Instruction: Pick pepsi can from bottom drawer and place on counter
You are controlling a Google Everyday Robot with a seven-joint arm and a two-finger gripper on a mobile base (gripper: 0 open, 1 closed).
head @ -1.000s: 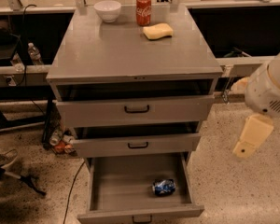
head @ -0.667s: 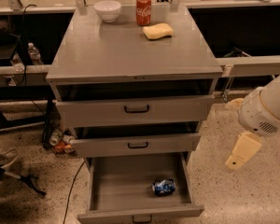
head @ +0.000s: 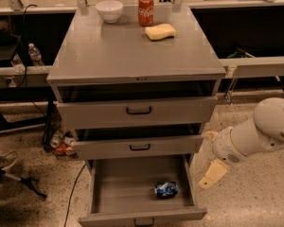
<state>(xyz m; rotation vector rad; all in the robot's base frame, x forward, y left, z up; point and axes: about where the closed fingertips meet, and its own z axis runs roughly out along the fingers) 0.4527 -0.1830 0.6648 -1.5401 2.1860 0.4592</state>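
The pepsi can [head: 166,189] lies on its side on the floor of the open bottom drawer [head: 118,186], towards its front right. The counter [head: 128,51] is the flat grey top of the cabinet. My gripper [head: 211,155] hangs from the white arm at the right, just outside the cabinet's right side, level with the middle drawer and above and to the right of the can. Its cream fingers [head: 213,174] stand apart with nothing between them.
On the counter's far edge stand a white bowl [head: 109,10], a red Coca-Cola can [head: 146,10] and a yellow sponge [head: 160,31]. The top drawer [head: 138,110] and middle drawer [head: 139,147] are pulled out slightly. Bottles and cables lie on the floor at the left.
My arm and gripper have moved left and down, from well right of the cabinet to close beside its right edge. The can and drawers have not moved.
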